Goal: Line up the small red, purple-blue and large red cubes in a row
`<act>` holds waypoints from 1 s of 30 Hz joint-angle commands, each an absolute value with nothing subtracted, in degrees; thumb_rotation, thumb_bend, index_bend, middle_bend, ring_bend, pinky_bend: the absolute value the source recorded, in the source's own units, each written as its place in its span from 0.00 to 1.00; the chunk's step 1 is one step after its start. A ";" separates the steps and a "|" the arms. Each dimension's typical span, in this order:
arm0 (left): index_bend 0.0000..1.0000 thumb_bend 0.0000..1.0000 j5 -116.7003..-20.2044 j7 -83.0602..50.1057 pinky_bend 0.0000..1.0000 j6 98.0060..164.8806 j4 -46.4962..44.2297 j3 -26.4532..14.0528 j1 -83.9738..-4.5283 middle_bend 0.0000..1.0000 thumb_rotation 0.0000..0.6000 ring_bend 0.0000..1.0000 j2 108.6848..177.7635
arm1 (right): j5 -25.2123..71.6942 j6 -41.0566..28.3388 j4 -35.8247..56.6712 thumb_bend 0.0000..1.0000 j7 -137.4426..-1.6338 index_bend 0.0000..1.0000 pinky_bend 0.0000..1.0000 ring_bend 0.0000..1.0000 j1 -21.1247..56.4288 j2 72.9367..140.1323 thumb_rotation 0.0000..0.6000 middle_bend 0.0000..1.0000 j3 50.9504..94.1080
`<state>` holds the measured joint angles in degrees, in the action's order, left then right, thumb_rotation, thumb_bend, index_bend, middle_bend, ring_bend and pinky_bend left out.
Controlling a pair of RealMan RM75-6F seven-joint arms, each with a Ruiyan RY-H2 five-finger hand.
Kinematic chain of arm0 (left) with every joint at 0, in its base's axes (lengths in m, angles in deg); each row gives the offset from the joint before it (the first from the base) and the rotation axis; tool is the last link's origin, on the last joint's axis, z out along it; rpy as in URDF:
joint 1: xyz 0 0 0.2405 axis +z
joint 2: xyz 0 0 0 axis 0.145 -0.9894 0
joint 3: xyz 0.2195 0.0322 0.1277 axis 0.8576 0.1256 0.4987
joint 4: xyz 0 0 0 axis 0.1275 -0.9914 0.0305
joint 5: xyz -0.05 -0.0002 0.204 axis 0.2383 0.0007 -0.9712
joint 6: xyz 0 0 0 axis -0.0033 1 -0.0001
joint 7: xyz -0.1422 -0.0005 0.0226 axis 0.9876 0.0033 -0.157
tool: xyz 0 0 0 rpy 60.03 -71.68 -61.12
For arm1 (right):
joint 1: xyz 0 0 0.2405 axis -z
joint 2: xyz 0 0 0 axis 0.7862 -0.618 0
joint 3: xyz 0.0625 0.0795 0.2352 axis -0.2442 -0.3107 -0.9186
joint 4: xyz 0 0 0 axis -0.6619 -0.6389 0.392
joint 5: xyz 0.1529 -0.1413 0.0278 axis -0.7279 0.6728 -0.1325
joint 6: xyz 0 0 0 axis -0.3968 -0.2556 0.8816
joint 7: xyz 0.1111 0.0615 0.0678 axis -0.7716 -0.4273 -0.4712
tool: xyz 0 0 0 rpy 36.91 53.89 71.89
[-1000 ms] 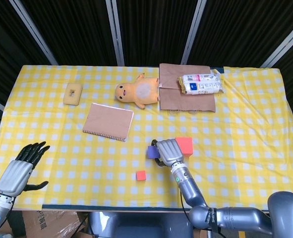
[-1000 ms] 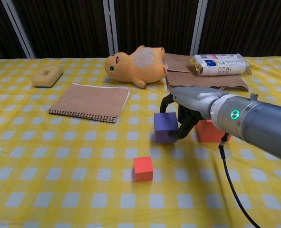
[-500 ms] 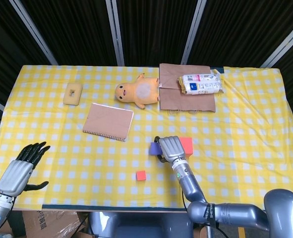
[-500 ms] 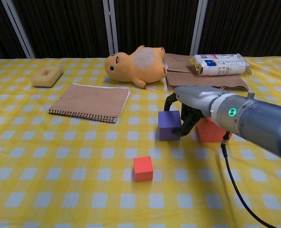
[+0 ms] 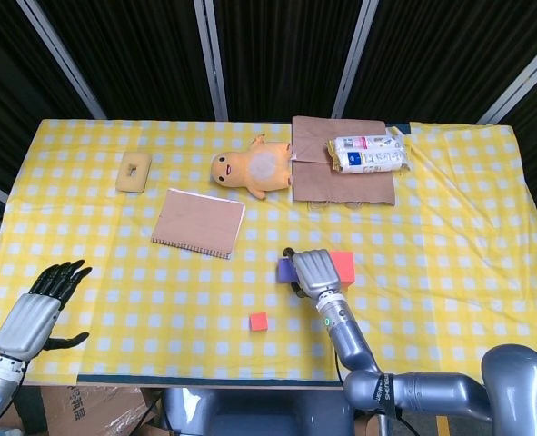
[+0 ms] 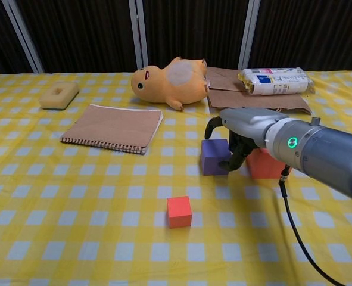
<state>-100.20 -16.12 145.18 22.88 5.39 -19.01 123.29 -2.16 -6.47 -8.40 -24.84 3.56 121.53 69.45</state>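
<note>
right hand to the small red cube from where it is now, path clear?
Probably yes. The small red cube sits alone on open cloth, nearer the robot than the right hand, with nothing between them. But that hand's fingers are around the purple-blue cube, so it must let go first.

Landmark: the table (image 5: 450,227), which fills most of both views.
Table cover: a yellow-and-white checked cloth (image 5: 114,272) lies over nearly the whole top, its near edge stopping just short of the front.
Behind the table: a dark wall of black ribbed panels (image 6: 74,36), running the full width.
Wall supports: pale metal bars (image 6: 138,33) stand between the panels, upright in the chest view and splayed outward in the head view.
Below the table's front edge: a brown cardboard box (image 5: 95,400) sits at the left, on a dark floor.
Light: even and bright on the cloth, with only soft shadows; the wall behind stays dim.
</note>
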 commanded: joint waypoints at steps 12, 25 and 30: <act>0.00 0.00 -100.30 -15.87 0.00 145.25 22.92 5.42 -19.02 0.00 1.00 0.00 123.23 | -0.41 -3.33 -14.57 0.48 -23.06 0.04 1.00 1.00 4.10 119.61 1.00 1.00 72.05; 0.00 0.00 -100.25 -15.99 0.00 145.30 22.91 5.37 -19.02 0.00 1.00 0.00 123.31 | -6.45 -2.24 -19.71 0.61 -14.55 0.05 1.00 1.00 0.80 119.39 1.00 1.00 73.56; 0.00 0.00 -100.20 -15.85 0.00 145.21 22.89 5.36 -19.07 0.00 1.00 0.00 123.31 | -7.01 -2.03 -19.44 0.61 -14.90 0.06 1.00 1.00 0.60 120.34 1.00 1.00 74.02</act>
<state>-100.21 -15.86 145.23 22.89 5.36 -19.06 123.31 -7.05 -2.06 -19.47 -14.77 0.63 120.19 73.90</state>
